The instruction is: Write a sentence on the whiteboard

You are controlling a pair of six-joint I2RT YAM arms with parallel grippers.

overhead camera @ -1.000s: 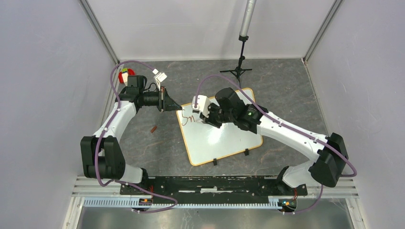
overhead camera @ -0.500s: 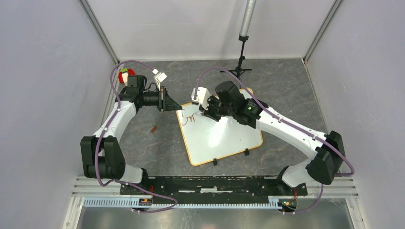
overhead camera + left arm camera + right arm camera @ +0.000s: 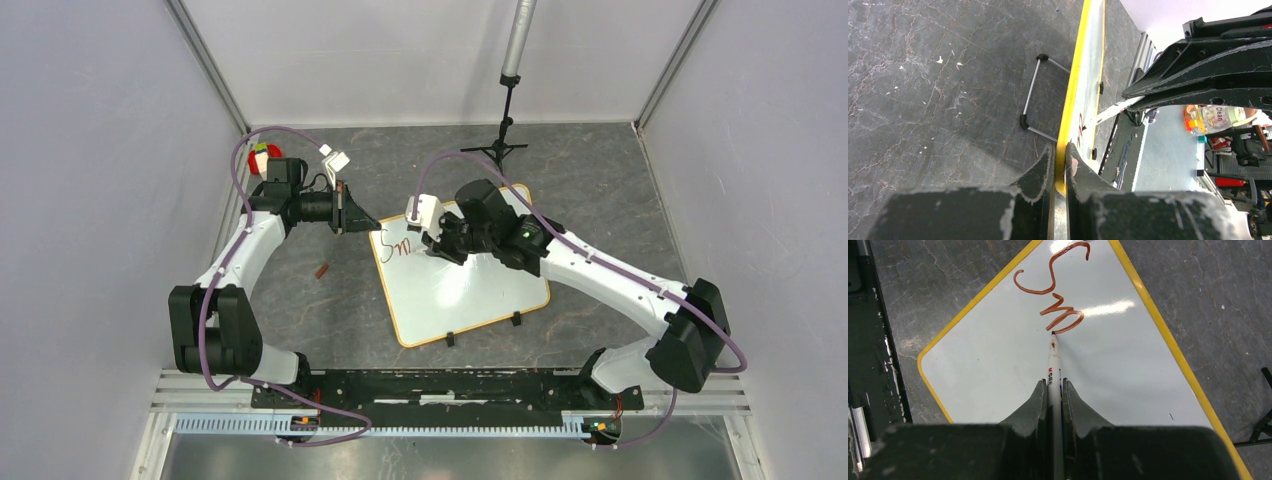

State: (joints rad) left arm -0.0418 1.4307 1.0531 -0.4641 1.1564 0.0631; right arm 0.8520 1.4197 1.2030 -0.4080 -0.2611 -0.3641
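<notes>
Counting what is sitting in the robot's box

I am seeing two robot arms, the left arm (image 3: pixel 245 250) and the right arm (image 3: pixel 610 285), and two grippers, the left gripper (image 3: pixel 1060 150) and the right gripper (image 3: pixel 1054 385). One whiteboard (image 3: pixel 470 290) is lying there, wearing two black clips (image 3: pixel 451 340). One marker (image 3: pixel 1053 360), two red letters (image 3: pixel 1055 295), one black stand (image 3: pixel 503 140) and one small brown bit (image 3: pixel 322 270) are showing too.

Whiteboard (image 3: pixel 470 295): yellow-framed, lying skewed. Sentence (image 3: pixel 1060 315): only red-brown "Sm" written, at far-left corner.
</notes>
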